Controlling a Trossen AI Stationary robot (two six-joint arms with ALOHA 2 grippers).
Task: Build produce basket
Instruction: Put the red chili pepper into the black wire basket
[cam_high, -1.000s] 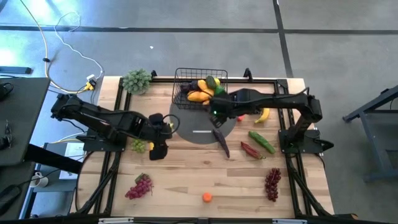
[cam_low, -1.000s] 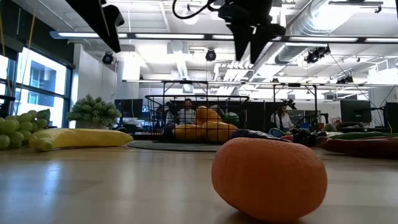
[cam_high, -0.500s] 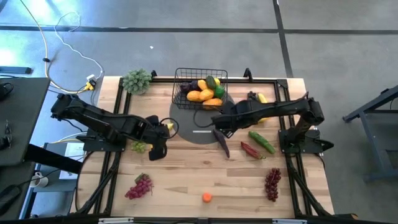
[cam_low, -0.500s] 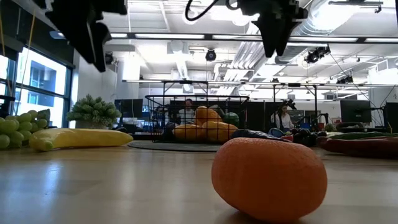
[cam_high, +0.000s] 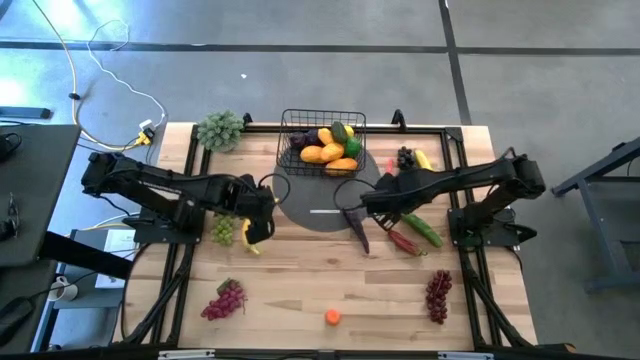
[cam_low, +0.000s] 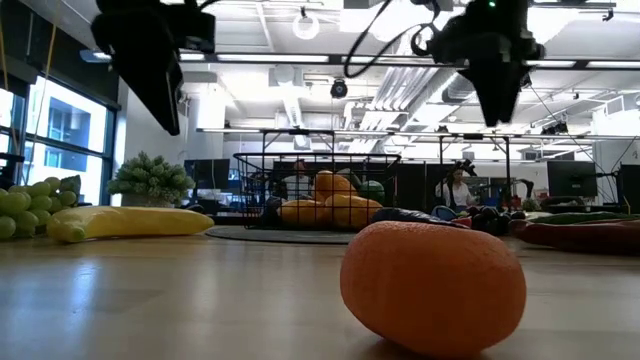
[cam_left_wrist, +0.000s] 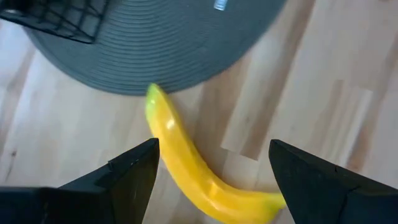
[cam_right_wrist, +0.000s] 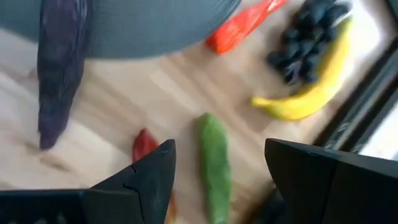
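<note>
a: what changed in the last sec?

b: my right gripper (cam_high: 372, 207) swung off the basket (cam_high: 322, 142) and out to approx 4 o'clock of it, now over the mat (cam_high: 322, 200) edge near the eggplant (cam_high: 355, 228). jaws partway open, nothing in them. so that drop looks done imo; mangoes etc sit in the basket at 12 o'clock of the table (cam_high: 300, 290).

a: left?

b: left gripper (cam_high: 256, 214) slid toward the banana (cam_high: 248, 235) at 9 o'clock of the mat. wrist cam shows the banana between wide open fingers (cam_left_wrist: 124, 177), not gripped yet. green grapes (cam_high: 222, 232) just beside it.

a: meaning?

b: two picks being lined up i'd say: banana left, cucumber (cam_right_wrist: 214, 168) or chili (cam_right_wrist: 145, 149) right. plenty of produce left outside the basket.
</note>
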